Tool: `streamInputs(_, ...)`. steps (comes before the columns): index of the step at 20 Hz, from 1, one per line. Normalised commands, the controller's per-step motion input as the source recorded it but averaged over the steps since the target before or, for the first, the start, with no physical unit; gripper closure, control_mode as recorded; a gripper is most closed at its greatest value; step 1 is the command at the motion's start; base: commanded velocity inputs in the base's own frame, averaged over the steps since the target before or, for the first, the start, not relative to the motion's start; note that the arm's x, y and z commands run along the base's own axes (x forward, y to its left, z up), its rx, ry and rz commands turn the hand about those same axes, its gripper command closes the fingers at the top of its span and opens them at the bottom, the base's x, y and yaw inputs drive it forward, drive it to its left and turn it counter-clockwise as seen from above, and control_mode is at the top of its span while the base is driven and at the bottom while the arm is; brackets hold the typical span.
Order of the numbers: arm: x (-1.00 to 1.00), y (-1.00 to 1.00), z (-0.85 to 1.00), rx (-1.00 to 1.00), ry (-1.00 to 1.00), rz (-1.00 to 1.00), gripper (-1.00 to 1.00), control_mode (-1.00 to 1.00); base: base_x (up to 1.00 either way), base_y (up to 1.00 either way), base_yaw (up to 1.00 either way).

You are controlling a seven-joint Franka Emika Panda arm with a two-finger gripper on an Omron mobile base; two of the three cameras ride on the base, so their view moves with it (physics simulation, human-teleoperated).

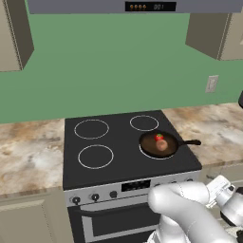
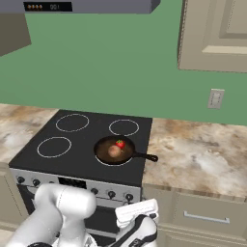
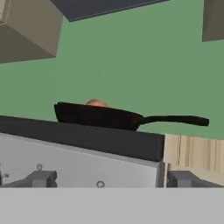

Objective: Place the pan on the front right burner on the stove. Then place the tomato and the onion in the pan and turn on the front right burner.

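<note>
The stove (image 1: 124, 156) carries the pan (image 1: 158, 144) on its front right burner (image 1: 144, 152).

Open air before the control panel (image 2: 77, 185); pan handle (image 3: 175, 119) overhanging above.

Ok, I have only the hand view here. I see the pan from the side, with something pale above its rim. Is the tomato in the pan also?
Observer: Yes. The tomato lies inside the pan, right beside the onion, on the side nearer the wall.
Operator: Good. And does the pan stand on the correct burner?
Observer: Yes, it sits on the front right burner of the stove. The burner's white ring shows along the near edge of the pan.
</note>
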Motion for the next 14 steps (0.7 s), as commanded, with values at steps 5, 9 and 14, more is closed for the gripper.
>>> streamInputs(5,0.32,-0.20,-0.53,0.00,-0.01,0.00,-1.00,-1.00,0.00,0.00,0.00)
streamInputs(9,0.18,-0.25,-0.46,0.00,-0.01,0.00,-1.00,-1.00,0.00,0.00,0.00)
streamInputs(14,0.07,-0.07,-0.40,0.00,-0.03,0.00,-1.00,-1.00,0.00,0.00,0.00)
